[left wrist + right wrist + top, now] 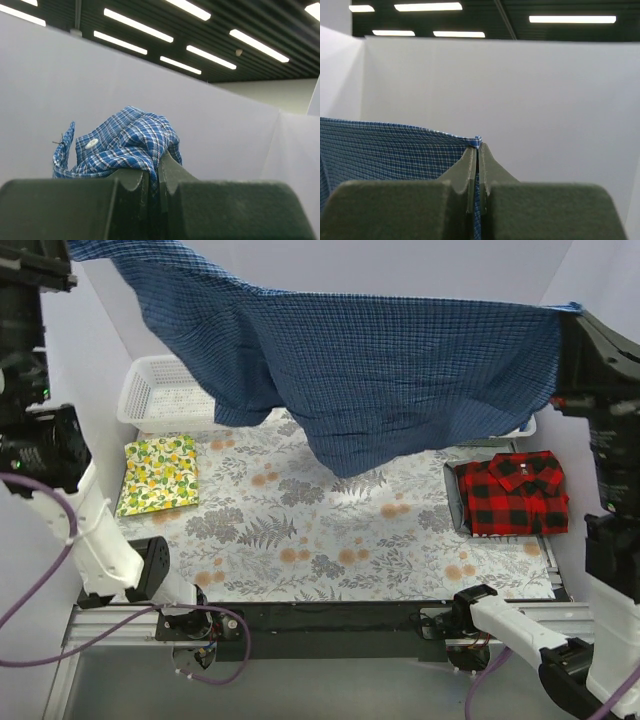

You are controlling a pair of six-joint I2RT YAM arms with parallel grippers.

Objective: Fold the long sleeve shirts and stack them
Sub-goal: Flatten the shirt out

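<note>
Blue shirt (380,390), edges pinched between fingers (132,184)

The blue shirt (380,380) hides much of the white basket (160,390); its upper left corner, perhaps a cuff, leaves the top edge.

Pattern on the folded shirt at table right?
The folded shirt is red-and-black buffalo plaid, clearest in the top external view.
</note>
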